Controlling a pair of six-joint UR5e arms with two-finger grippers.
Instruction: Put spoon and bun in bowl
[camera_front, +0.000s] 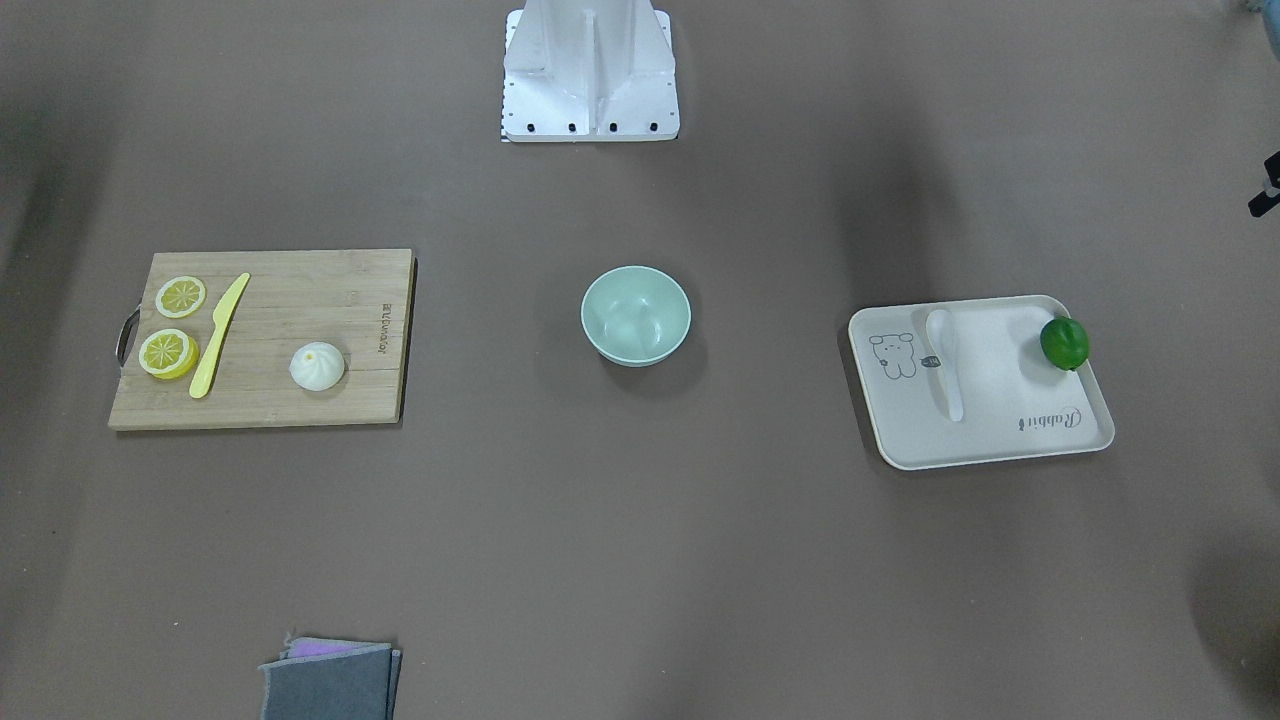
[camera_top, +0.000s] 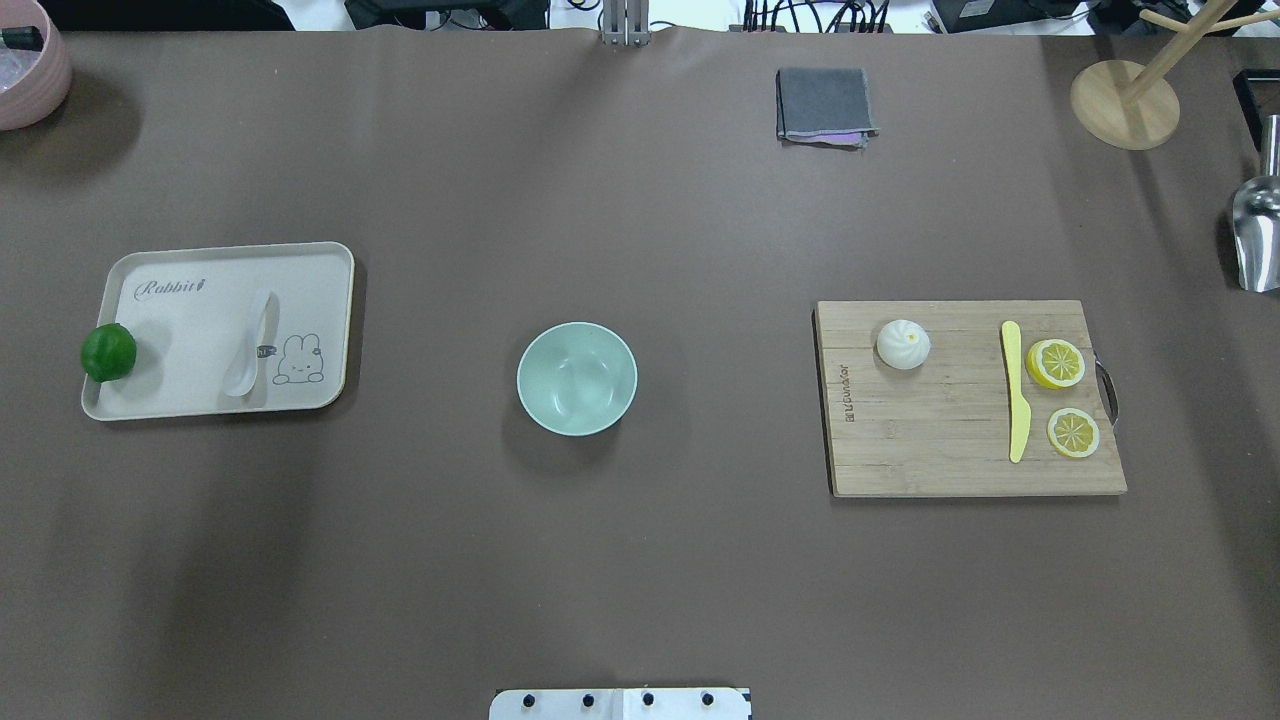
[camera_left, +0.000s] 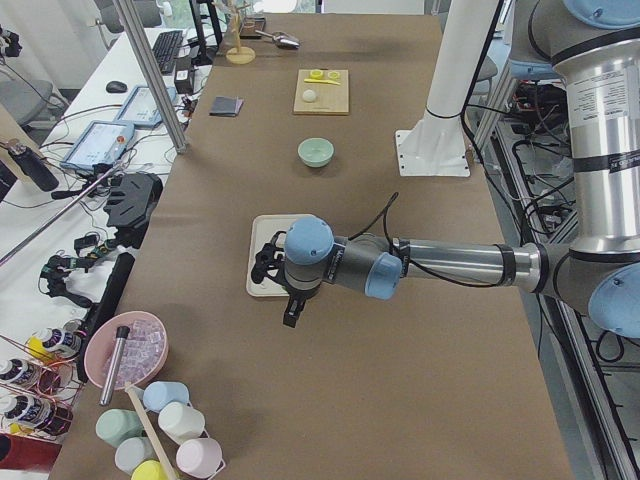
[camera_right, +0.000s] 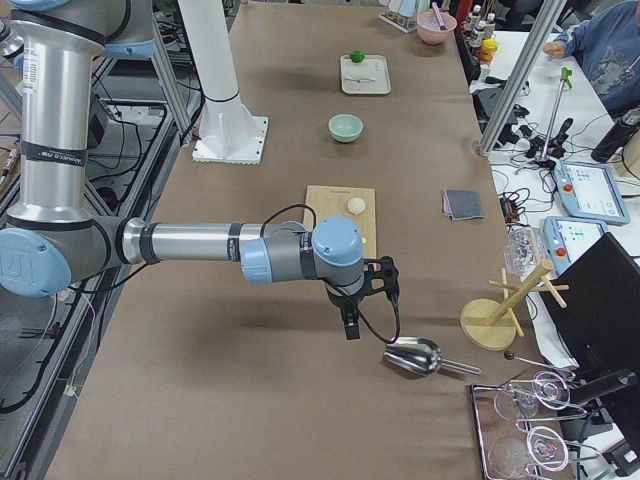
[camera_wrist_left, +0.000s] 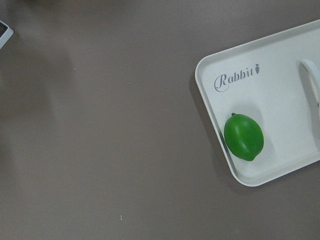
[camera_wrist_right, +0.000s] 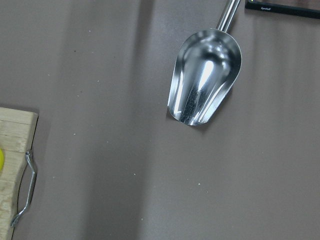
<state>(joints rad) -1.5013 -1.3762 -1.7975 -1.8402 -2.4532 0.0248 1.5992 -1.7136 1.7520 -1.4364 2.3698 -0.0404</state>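
Note:
The white spoon (camera_top: 250, 350) lies on a cream tray (camera_top: 190, 390) on the left of the overhead view, and its tip shows in the left wrist view (camera_wrist_left: 312, 80). The white pleated bun (camera_top: 903, 344) sits on a wooden cutting board (camera_top: 950, 460) on the right. The empty mint-green bowl (camera_top: 576, 378) stands at mid-table between them. My left gripper (camera_left: 290, 300) hangs above the tray's outer end. My right gripper (camera_right: 350, 320) hangs past the board's handle end. Both show only in side views, and they are open.
A green lime (camera_top: 108, 352) sits on the tray's outer edge. A yellow knife (camera_top: 1016, 404) and two lemon slices (camera_top: 1056, 363) lie on the board. A metal scoop (camera_wrist_right: 204, 80), a wooden stand (camera_top: 1125, 100), a grey cloth (camera_top: 824, 104) and a pink bowl (camera_top: 30, 70) ring the table's far side.

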